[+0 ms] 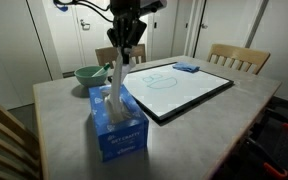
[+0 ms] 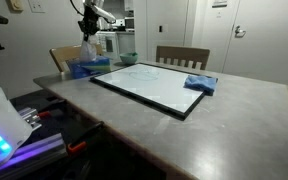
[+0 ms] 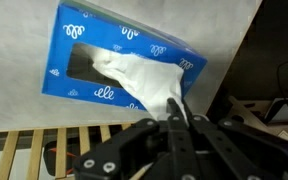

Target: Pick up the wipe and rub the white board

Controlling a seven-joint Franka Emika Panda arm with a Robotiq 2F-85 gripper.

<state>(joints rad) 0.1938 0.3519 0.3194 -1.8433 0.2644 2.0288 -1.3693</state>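
Wipe is thin, soft and basically weightless, so pinch a bunched bit, not one flimsy edge, or I'd guess it tears. Your gripper has its fingers clamped on the top end. It's stretched near-vertical, long axis running from the tissue box slot up to the fingers, beside the white board.

The grey, stone-look tabletop carries a large black-framed white board, a blue cardboard tissue box near one corner, and a green bowl nearby.
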